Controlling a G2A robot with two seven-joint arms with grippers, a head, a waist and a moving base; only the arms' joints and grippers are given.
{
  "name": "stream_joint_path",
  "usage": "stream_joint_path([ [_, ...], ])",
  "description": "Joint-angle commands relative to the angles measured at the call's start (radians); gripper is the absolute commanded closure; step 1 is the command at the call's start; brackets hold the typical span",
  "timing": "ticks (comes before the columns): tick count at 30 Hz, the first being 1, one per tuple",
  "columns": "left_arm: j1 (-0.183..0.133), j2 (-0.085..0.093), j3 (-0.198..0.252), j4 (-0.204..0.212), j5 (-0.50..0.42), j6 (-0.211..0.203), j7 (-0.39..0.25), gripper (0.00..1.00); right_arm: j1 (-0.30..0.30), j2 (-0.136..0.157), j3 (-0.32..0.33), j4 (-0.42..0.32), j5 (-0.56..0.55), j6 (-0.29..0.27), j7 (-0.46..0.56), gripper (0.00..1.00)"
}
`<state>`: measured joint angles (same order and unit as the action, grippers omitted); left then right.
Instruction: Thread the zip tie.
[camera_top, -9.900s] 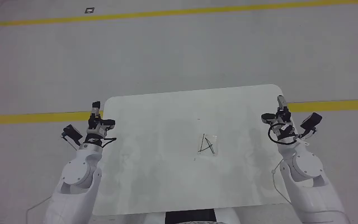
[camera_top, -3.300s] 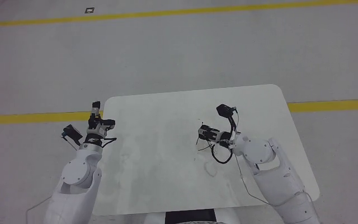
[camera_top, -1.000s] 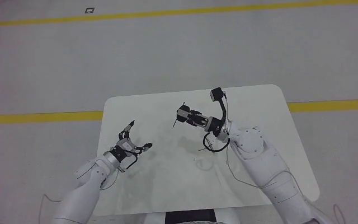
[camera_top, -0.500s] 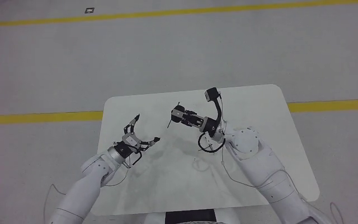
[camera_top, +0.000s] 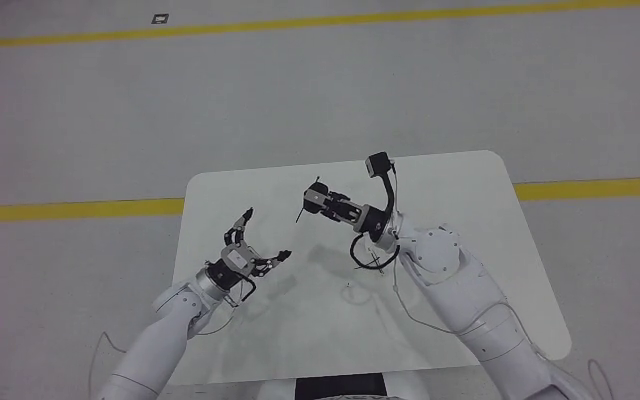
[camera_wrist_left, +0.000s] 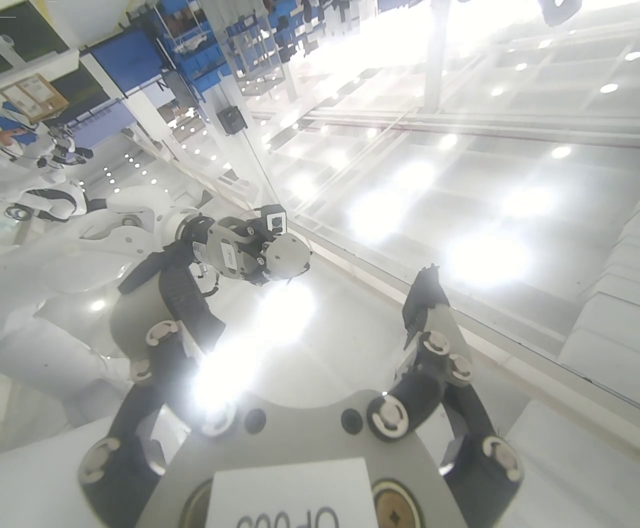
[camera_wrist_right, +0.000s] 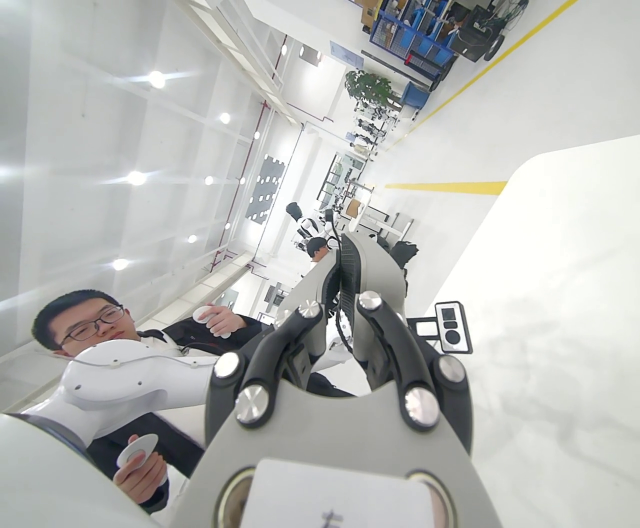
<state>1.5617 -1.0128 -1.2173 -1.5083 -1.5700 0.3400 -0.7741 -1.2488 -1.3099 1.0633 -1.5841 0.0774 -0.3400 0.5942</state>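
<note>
The zip tie is a thin black strip held above the white table. My right gripper is shut on it over the table's middle back, and a short piece hangs from the fingertips. In the right wrist view the fingers are pressed together, and a thin black curved end pokes past them. My left gripper is open and raised over the left part of the table, a short way from the right gripper, with nothing in it. The left wrist view shows its spread fingers facing the right gripper.
A black cable loop hangs off the right wrist above the table's middle. A tiny dark speck lies on the table in front of it. The table's rounded edge is near the right gripper's far side.
The zip tie lay on the table; the right gripper took it and carried it left and back. The left arm came in over the table, open, and edged closer to the right gripper.
</note>
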Motion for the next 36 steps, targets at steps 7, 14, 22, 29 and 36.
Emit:
stream_joint_path([
  [7,0.0,-0.001,0.021,0.019,0.0,0.0,-0.101,0.0,0.007,-0.005,-0.004,0.007,0.004,0.0,0.004,1.0],
  [14,0.0,-0.001,0.021,0.019,0.0,0.0,-0.101,0.0,0.005,-0.005,-0.005,0.004,-0.001,0.004,0.0,1.0],
  [22,0.014,0.009,0.015,-0.089,0.396,-0.247,-0.021,0.0,0.011,0.002,0.002,-0.043,-0.088,0.112,-0.017,1.0],
  [29,0.059,0.011,0.009,-0.161,0.587,-0.425,0.044,0.0,0.007,0.004,0.0,-0.063,-0.127,0.204,-0.035,1.0],
  [36,0.065,0.011,0.006,-0.161,0.605,-0.443,0.058,0.0,0.007,0.005,0.001,-0.066,-0.139,0.214,-0.04,1.0],
])
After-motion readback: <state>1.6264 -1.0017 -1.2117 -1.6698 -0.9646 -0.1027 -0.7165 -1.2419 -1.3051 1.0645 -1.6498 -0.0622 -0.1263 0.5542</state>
